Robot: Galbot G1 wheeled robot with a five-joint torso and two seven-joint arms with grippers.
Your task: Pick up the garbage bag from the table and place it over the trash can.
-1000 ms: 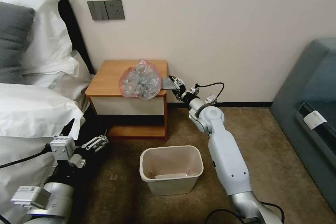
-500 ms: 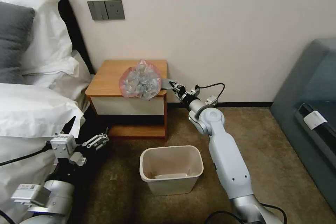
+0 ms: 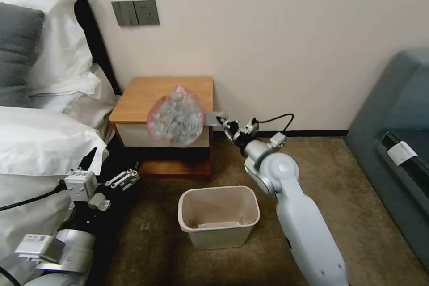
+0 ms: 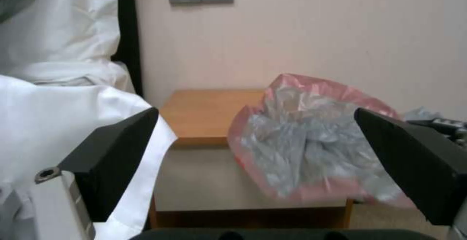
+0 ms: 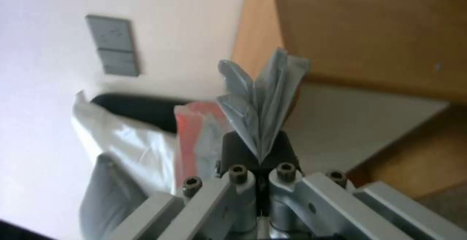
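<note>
The garbage bag (image 3: pixel 176 117), crumpled grey plastic with a pinkish-red rim, hangs in the air just off the front right corner of the table (image 3: pixel 147 94). My right gripper (image 3: pixel 220 120) is shut on a grey fold at the bag's right side. The right wrist view shows that pinched fold (image 5: pixel 265 97) fanning out from the shut jaws, with the table's (image 5: pixel 370 24) top behind it. The beige trash can (image 3: pixel 246 228) stands on the carpet below, in front of the table. My left gripper (image 3: pixel 128 178) waits open, low by the bed, facing the bag (image 4: pixel 311 148).
A bed with white sheets (image 3: pixel 40 143) and pillows lies along the left, close to my left arm. A grey sofa (image 3: pixel 397 143) stands at the right. The wall with a switch panel (image 3: pixel 135 12) is behind the table. Brown carpet (image 3: pixel 348 196) lies open around the trash can.
My right gripper drew back toward me and slightly up, pulling the bag off the tabletop so it hangs in front of the table's edge. The left arm barely moved.
</note>
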